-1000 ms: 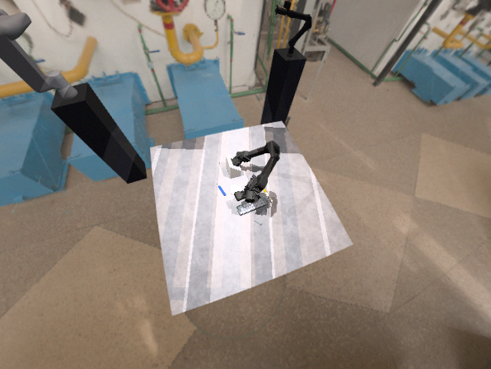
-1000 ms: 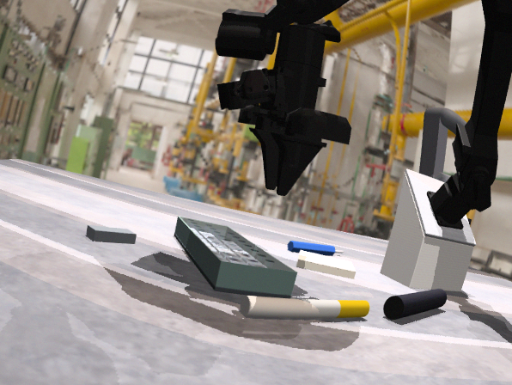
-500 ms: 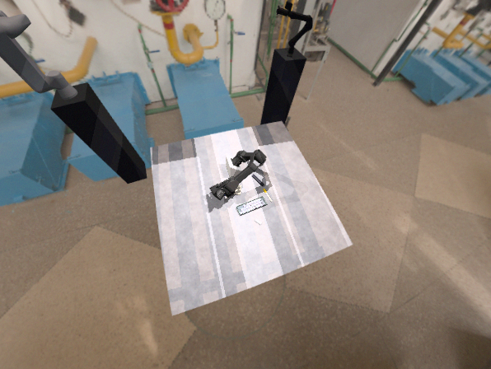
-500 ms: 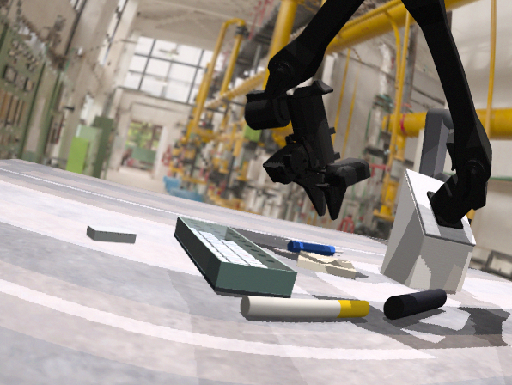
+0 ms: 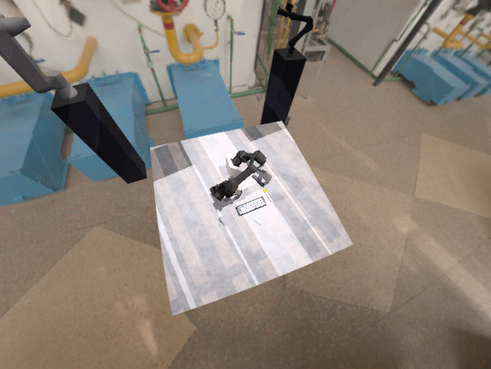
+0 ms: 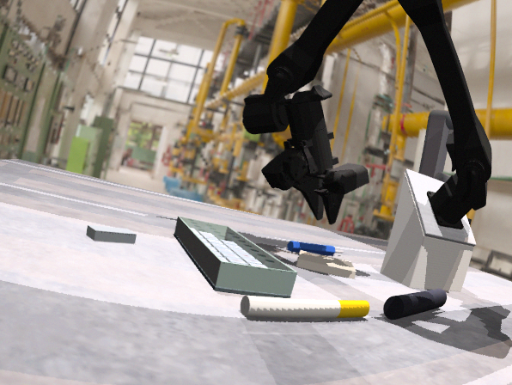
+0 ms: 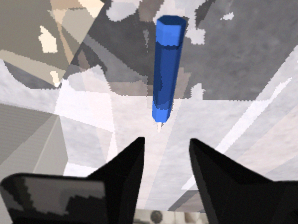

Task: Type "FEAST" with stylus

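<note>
The stylus, a blue pen (image 6: 311,247) (image 7: 166,75) with a thin pale tip, lies on the desk beyond the keyboard in the exterior view. In the wrist view its tip points down toward the fingers. My gripper (image 6: 326,220) (image 7: 167,143) is partly open and empty, above the desk. The pen lies ahead of the fingertips in the wrist view, not between them. The keyboard (image 5: 250,206) (image 6: 258,277) is a green-grey tray with rows of white keys; its letters are not readable now.
A beige block (image 6: 324,264) lies close beside the pen. A white cylinder (image 6: 292,307) with a yellow end and a dark cylinder (image 6: 416,302) (image 5: 259,180) lie near the keyboard. A small grey block (image 6: 111,235) lies on its other side. The arm's pale slanted base (image 6: 397,245) stands at the right.
</note>
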Robot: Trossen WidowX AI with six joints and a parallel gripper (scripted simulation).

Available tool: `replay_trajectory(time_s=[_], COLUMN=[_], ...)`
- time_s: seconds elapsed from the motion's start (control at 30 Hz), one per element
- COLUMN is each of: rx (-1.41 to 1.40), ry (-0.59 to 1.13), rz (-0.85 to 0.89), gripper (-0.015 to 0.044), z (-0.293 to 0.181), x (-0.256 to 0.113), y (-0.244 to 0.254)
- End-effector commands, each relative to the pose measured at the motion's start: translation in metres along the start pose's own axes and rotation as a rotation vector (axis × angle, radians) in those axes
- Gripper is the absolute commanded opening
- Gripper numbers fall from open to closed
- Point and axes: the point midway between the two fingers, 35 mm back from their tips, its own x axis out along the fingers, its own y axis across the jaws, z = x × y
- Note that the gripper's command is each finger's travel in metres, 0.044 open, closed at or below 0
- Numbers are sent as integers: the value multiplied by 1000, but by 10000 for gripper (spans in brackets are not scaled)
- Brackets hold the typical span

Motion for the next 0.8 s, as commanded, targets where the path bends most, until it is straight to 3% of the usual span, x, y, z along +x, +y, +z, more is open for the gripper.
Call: replay_trajectory(time_s=[0.0, 0.77], rx=[3, 3], ry=[-2, -2], rz=[3, 4], gripper=[150, 150], z=[1, 11], x=[3, 21], y=[1, 1])
